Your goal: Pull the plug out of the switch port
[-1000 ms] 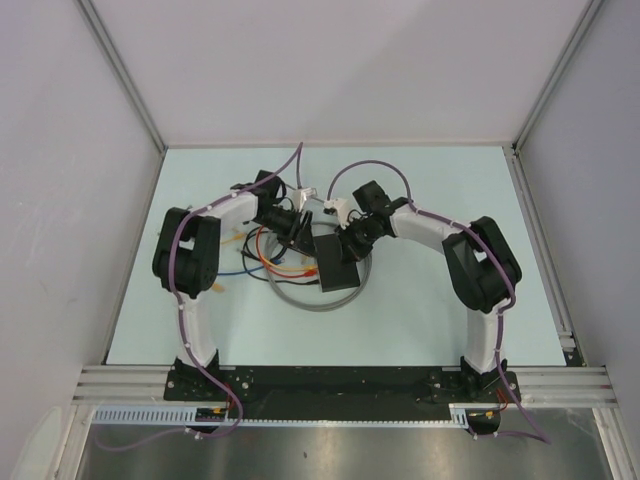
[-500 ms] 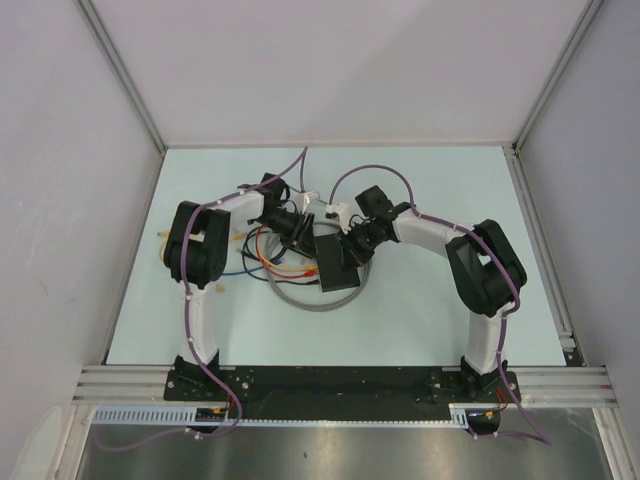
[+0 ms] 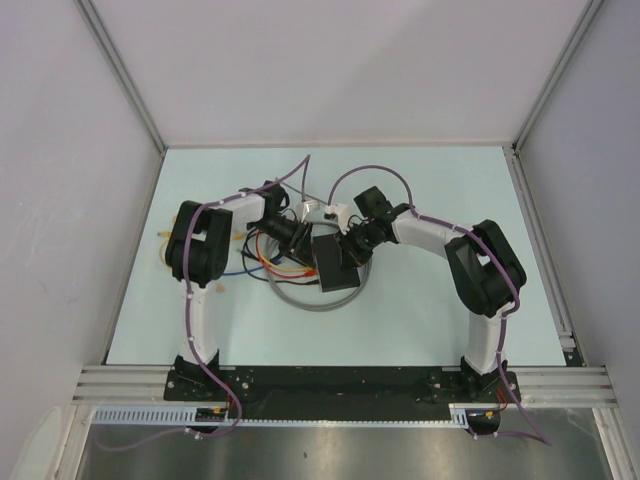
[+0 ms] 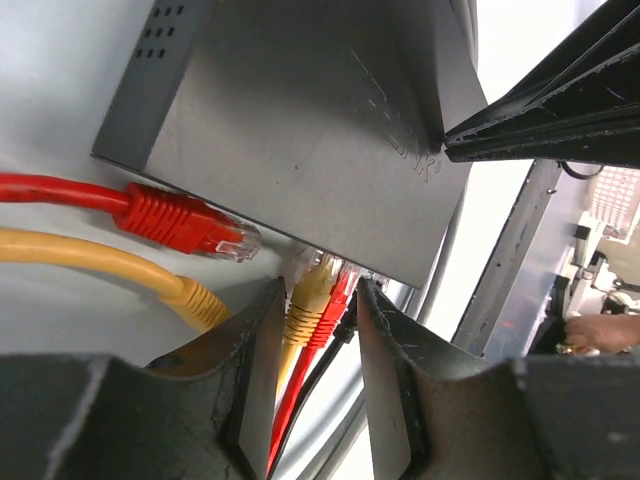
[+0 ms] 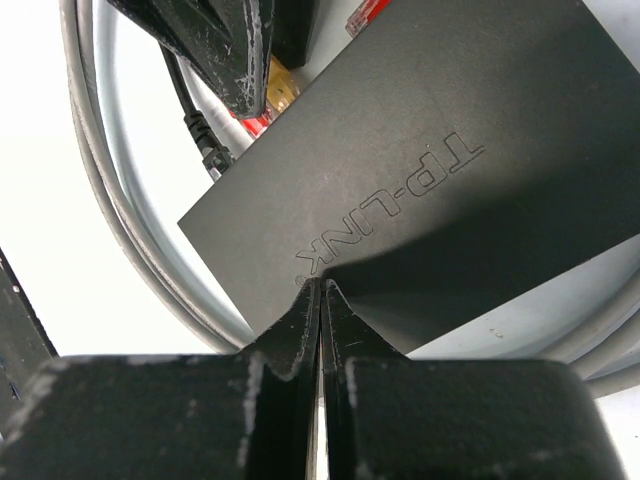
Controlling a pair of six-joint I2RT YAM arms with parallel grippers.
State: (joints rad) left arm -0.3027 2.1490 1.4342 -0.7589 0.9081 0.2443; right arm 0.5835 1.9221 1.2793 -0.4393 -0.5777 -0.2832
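The switch (image 3: 336, 263) is a flat matte-black box inside a grey cable coil. In the left wrist view the switch (image 4: 300, 130) fills the top. A yellow plug (image 4: 312, 292) and a red plug (image 4: 338, 298) sit side by side in its ports. My left gripper (image 4: 320, 295) is open with one finger on each side of these two plugs, close to them. My left gripper (image 3: 297, 240) is at the switch's left edge. My right gripper (image 5: 320, 285) is shut and empty, its tips pressed on the switch's top (image 5: 430, 170). It shows in the top view (image 3: 350, 248) too.
A loose red plug (image 4: 185, 222) and a loose yellow plug (image 4: 195, 300) lie on the table left of the ports. A black cable (image 5: 195, 130) runs beside the plugged ones. The grey cable coil (image 3: 310, 300) rings the switch. More coloured cables (image 3: 245, 262) lie to the left.
My left arm's elbow has swung back and upright, and its gripper has moved lower at the switch's port side. My right gripper stays on the switch.
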